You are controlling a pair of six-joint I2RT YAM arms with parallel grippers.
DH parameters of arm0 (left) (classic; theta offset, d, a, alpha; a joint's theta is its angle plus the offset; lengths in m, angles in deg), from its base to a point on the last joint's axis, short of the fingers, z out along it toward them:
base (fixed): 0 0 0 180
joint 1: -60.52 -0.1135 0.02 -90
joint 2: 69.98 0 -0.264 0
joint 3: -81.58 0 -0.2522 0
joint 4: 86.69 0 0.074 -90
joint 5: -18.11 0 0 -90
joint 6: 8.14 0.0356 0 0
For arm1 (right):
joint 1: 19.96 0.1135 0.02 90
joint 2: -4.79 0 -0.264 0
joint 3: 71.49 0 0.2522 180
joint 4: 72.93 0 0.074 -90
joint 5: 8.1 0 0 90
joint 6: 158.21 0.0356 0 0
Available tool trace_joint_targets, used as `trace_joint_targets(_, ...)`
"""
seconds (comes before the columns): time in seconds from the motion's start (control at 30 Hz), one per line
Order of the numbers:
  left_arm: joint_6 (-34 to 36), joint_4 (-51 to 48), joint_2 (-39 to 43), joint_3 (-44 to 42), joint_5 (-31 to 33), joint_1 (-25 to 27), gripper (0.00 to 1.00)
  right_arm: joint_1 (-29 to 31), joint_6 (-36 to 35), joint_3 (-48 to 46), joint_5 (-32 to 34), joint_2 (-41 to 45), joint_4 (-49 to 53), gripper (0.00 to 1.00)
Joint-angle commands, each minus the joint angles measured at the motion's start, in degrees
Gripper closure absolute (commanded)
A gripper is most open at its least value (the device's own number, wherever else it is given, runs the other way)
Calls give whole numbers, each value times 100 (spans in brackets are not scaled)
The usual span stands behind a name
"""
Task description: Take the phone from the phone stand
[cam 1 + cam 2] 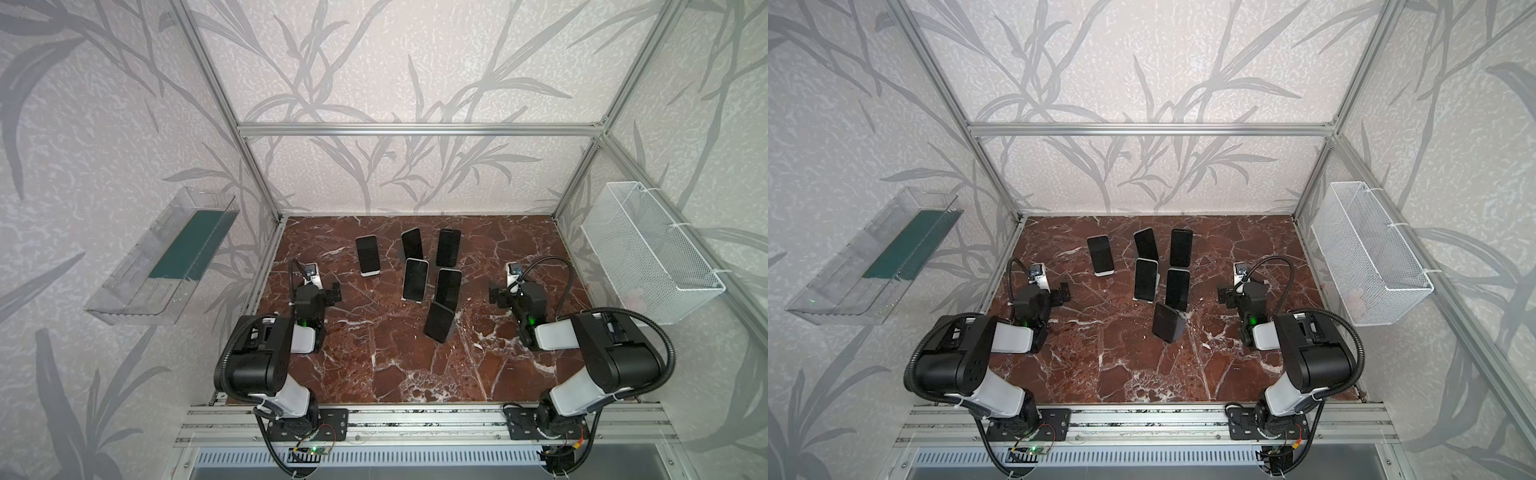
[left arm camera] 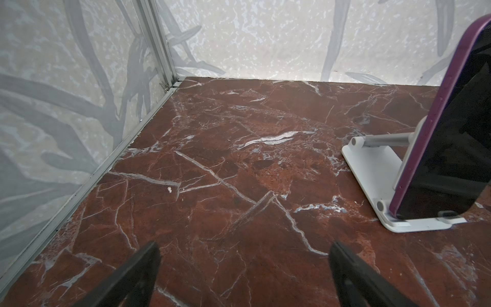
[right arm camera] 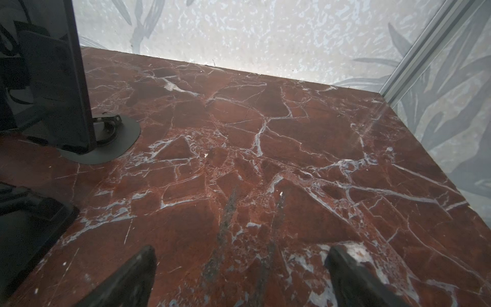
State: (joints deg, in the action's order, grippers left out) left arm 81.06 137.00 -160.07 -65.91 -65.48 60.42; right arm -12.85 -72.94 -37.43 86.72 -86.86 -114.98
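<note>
While both arms rest low at the sides of the red marble table point(image 1: 374, 365), six phones stand propped on stands across its middle and back. On the left wall hangs a clear plastic bin point(image 1: 162, 257). The left gripper point(image 2: 245, 247) hovers just above the marble by the left edge, its jaws spread wide with nothing between them. Near it but apart from its fingers, the purple-cased phone point(image 2: 451, 133) leans back on a white stand point(image 2: 372, 170), its lower edge on the stand's front lip; in both top views it is the leftmost phone. Further right, a cluster of five more phones point(image 1: 415, 279) stands in two rough columns, all screens dark. The right gripper point(image 3: 242, 251) sits beyond them over bare marble, its jaws likewise parted wide and holding nothing. Its wrist view shows a black phone point(image 3: 53, 79) upright on a round-based black stand point(image 3: 125, 138) nearby. A white wire basket point(image 1: 648, 253) hangs on the right wall.
</note>
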Motion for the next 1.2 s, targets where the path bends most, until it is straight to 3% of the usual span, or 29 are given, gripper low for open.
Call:
trace_joint_targets(0.0, 102, 65, 8, 99, 33, 8, 1, -26, -6, 102, -51, 68, -91, 1)
trace_joint_targets(1.17, 111, 66, 8, 96, 32, 2, 1, 238, -218, -105, 348, 9, -554, 1)
